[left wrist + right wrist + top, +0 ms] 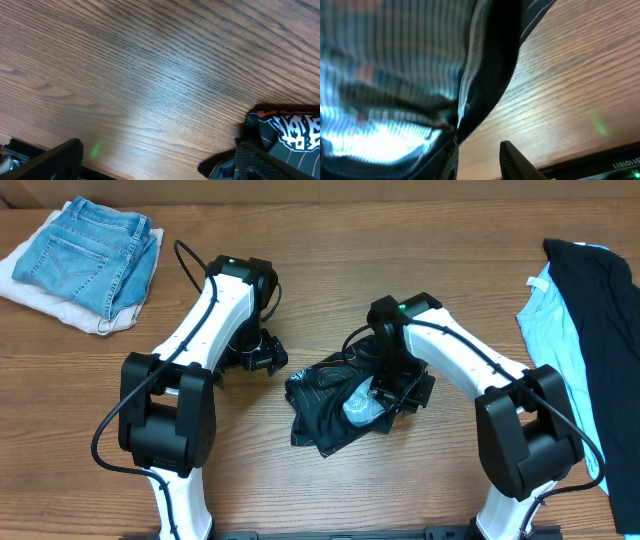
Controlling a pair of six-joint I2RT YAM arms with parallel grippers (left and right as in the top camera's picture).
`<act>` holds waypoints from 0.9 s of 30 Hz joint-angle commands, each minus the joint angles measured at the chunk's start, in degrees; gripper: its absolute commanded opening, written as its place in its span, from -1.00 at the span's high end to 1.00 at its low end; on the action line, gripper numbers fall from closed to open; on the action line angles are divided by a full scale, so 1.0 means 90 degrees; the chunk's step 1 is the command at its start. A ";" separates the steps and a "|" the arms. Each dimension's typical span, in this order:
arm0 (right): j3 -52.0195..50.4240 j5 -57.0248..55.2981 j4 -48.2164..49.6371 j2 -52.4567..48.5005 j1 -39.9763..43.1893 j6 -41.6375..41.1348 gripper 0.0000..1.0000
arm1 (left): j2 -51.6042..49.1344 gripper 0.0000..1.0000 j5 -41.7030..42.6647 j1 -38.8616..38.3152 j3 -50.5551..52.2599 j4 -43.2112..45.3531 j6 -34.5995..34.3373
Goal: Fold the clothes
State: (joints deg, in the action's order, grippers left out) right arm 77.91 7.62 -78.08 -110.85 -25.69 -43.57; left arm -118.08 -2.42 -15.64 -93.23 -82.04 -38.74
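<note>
Bunched as it is at the middle of the surface (300, 490), the one jersey (322, 408) has the right hand (395, 395) down on its right part, with fabric filling the left half of that wrist view. Whether the fingers are clamped on it I cannot tell. The left hand (265, 362) sits just left of the jersey, fingers wide apart, holding nothing. Far left lies one pair of jeans (90, 250) on one white cloth (40, 300). At the right edge lie one black garment (600, 330) and one light-blue garment (545, 310), touching.

A brown wooden table (300, 490) with long grain fills the view, with a paler tan band (400, 188) at twelve o'clock. A soft white glare (170, 75) lies on the wood.
</note>
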 commanded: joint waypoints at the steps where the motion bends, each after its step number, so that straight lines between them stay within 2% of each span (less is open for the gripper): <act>1: 0.0104 0.0459 0.0051 0.0250 -0.0100 0.0260 0.37 | 0.0085 -1.00 -0.0058 0.0039 0.0032 0.0002 0.0121; 5: 0.0102 0.1392 0.0549 0.0270 -0.0376 0.1134 0.28 | 0.0085 -1.00 -0.0058 0.0039 0.0032 0.0032 0.0121; 6: 0.0102 0.1523 0.0656 0.0270 -0.0471 0.1331 0.17 | 0.0085 -1.00 -0.0058 0.0039 0.0032 0.0034 0.0121; 7: 0.0102 0.1622 0.0780 0.0270 -0.0605 0.1559 -0.03 | 0.0085 -1.00 -0.0073 0.0039 0.0032 0.0034 0.0121; 9: 0.0102 0.1615 0.0942 0.0267 -0.0816 0.1863 -0.24 | 0.0085 -1.00 -0.0078 0.0046 0.0032 0.0034 0.0121; 12: 0.0102 0.1503 0.1324 0.0267 -0.1236 0.2353 -0.47 | 0.0085 -1.00 -0.0085 0.0165 0.0032 0.0032 0.0170; 18: 0.0092 0.1202 0.1508 0.0267 -0.1479 0.2346 -0.50 | 0.0085 -1.00 -0.0080 0.0595 0.0032 -0.0032 0.0459; 20: 0.0090 0.1005 0.1506 0.0267 -0.1479 0.2348 -0.46 | 0.0085 -1.00 -0.0083 0.0760 0.0032 -0.0061 0.0466; 21: 0.0090 0.0942 0.1506 0.0267 -0.1477 0.2348 -0.35 | 0.0085 -1.00 -0.0083 0.0833 0.0032 -0.0066 0.0491; 24: 0.0090 0.1027 0.1540 0.0267 -0.1479 0.2341 0.17 | 0.0085 -0.99 -0.0080 0.1059 0.0032 -0.0070 0.0578; 27: 0.0090 0.1452 0.1625 0.0267 -0.1479 0.2339 0.56 | 0.0085 -1.00 -0.0083 0.1217 0.0032 -0.0070 0.0622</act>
State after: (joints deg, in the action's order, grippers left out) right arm 77.91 17.82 -64.14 -110.61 -39.05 -23.14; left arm -118.08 -2.44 -6.02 -93.19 -82.56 -34.89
